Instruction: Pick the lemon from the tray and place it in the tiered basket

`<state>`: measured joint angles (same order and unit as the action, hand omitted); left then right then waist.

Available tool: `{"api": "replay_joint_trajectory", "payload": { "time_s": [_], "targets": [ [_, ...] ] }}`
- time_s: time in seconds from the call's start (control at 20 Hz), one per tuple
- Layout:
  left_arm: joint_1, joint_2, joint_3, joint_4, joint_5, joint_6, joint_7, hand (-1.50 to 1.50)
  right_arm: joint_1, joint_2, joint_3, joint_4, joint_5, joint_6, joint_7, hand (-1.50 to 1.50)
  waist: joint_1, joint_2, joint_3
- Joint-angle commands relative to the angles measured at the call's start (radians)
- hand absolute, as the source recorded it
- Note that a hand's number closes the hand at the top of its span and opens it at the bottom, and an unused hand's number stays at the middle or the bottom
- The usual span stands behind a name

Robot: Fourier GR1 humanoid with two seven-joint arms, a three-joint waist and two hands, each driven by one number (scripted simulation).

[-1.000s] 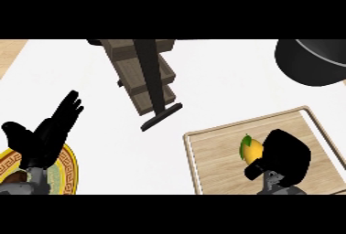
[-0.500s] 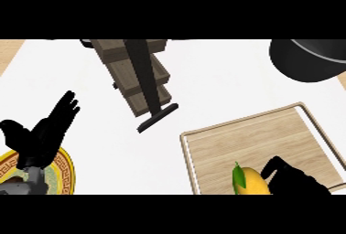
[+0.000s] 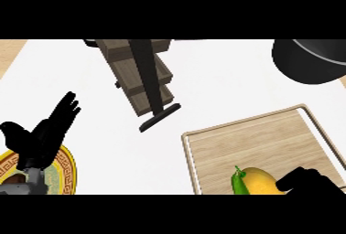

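The yellow lemon (image 3: 259, 181) with a green leaf shows at the view's lower edge, over the near part of the wooden tray (image 3: 260, 137). My right hand (image 3: 312, 182) is curled against the lemon's right side and holds it; most of the hand is cut off by the lower edge. The tiered basket (image 3: 140, 75), brown wood with a black handle bar, stands at the top centre. My left hand (image 3: 42, 135) rests open at the lower left, fingers up.
A yellow plate with a patterned rim (image 3: 62, 170) lies under my left forearm at the lower left. A black pot (image 3: 310, 59) sits at the top right corner. White counter lies between the basket and the tray.
My right hand has carried the lemon toward the view's lower edge and slightly right. The whole scene has shifted a little in the view. The left hand has kept its pose.
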<state>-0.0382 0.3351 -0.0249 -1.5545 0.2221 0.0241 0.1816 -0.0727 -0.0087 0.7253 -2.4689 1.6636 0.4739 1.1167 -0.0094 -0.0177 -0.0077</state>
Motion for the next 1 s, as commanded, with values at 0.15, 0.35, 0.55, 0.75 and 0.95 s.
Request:
{"api": "replay_joint_trajectory", "payload": {
  "time_s": [0.15, 0.35, 0.55, 0.75, 0.95],
  "targets": [
    [-0.014, -0.029, -0.024, 0.002, -0.009, 0.009, 0.007, 0.00, -0.249, 0.008, 0.066, -0.033, 0.025, 0.004, 0.234, 1.50, 0.011, 0.003, -0.001],
    [-0.036, -0.008, -0.011, -0.002, -0.003, -0.008, 0.009, 0.00, -0.328, 0.008, 0.036, 0.036, -0.040, 0.004, 0.263, 1.50, 0.028, 0.008, -0.002],
    [-0.058, 0.004, -0.024, -0.004, -0.011, -0.023, 0.024, 0.00, -0.407, 0.008, -0.024, 0.113, -0.112, -0.029, 0.250, 1.50, 0.054, 0.016, -0.003],
    [-0.057, 0.001, -0.034, -0.005, -0.007, -0.032, 0.037, 0.00, -0.499, 0.008, -0.112, 0.185, -0.169, -0.030, 0.244, 1.50, 0.074, 0.017, -0.002],
    [-0.064, -0.012, -0.040, 0.005, -0.013, -0.031, 0.016, 0.00, -0.603, 0.008, -0.209, 0.296, -0.229, -0.069, 0.254, 1.50, 0.096, 0.024, -0.002]
  ]
}}
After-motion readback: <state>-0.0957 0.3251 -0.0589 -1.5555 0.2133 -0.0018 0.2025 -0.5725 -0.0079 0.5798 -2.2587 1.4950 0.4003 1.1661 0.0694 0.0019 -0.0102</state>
